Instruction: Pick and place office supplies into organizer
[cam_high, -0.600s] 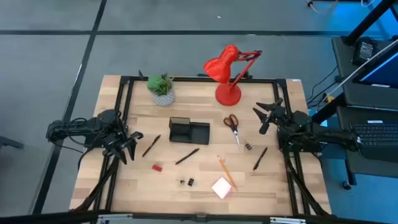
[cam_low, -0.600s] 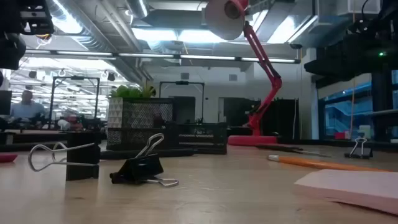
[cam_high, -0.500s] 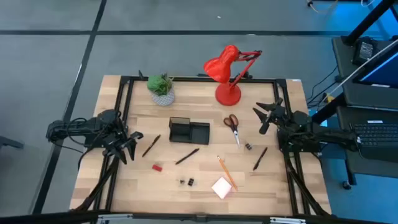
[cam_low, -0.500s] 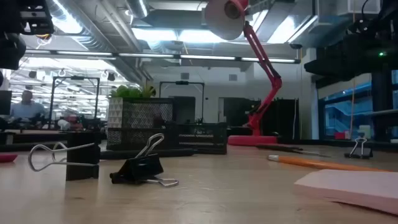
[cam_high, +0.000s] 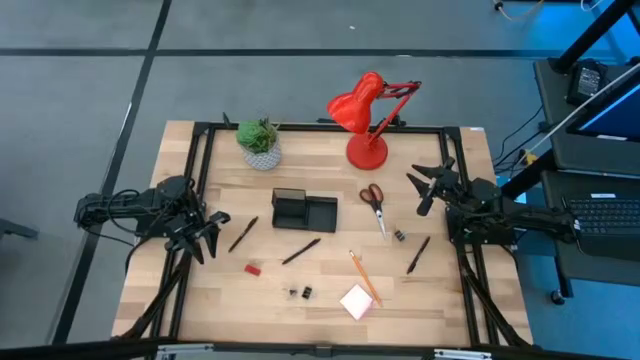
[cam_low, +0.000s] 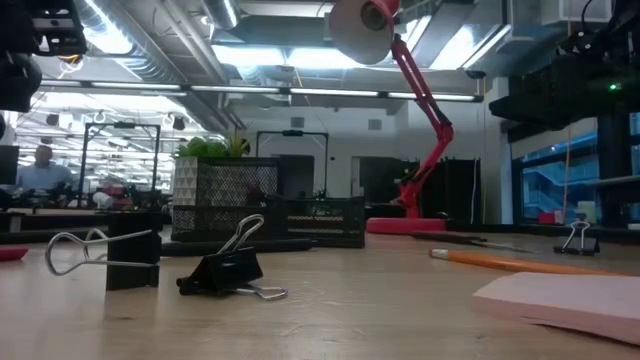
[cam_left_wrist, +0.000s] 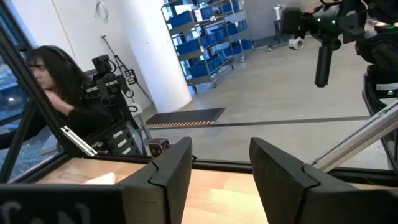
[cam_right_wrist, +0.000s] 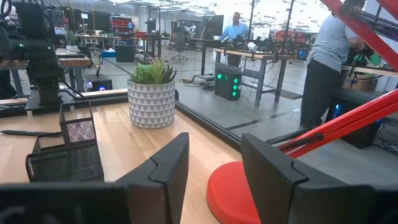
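1. The left gripper (cam_high: 208, 236) waits at the desk's (cam_high: 330, 305) left edge, jaws parted, empty.
2. The right gripper (cam_high: 428, 186) waits at the right edge, jaws parted, empty.
3. The organizer (cam_high: 304, 212) sits mid-desk, supplies scattered around it.

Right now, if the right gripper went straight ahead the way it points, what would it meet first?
Probably the red lamp's base, directly ahead between the open right gripper's fingers. The plant pot sits farther off and to one side. Depth is uncertain.
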